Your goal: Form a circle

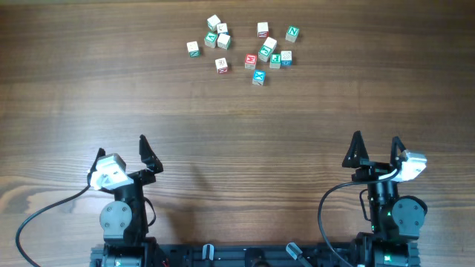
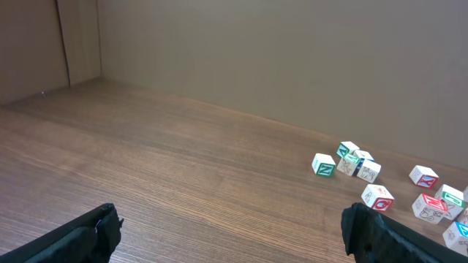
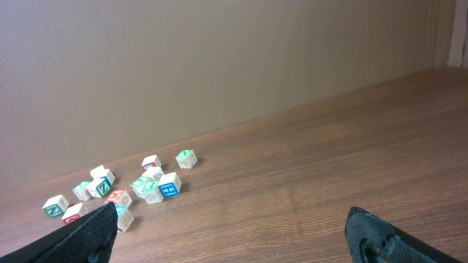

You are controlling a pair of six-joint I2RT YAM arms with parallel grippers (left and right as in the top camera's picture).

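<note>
Wooden letter cubes (image 1: 268, 50) lie in a loose, shapeless clump at the far middle of the brown table (image 1: 74, 89). The left gripper (image 1: 121, 147) and right gripper (image 1: 376, 138) sit well apart from them at the near edge, jaws spread wide and empty. From the left wrist, the cubes sit far right beyond splayed fingers (image 2: 80, 237). From the right wrist, a blue-faced cube (image 3: 170, 185) shows in the clump at far left.

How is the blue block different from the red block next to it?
The blue block shows a blue face on top; the red block shows a red one. The blue block sits at the bunch's edge; the red block sits further in, among others. Both are small cubes on the table.
</note>
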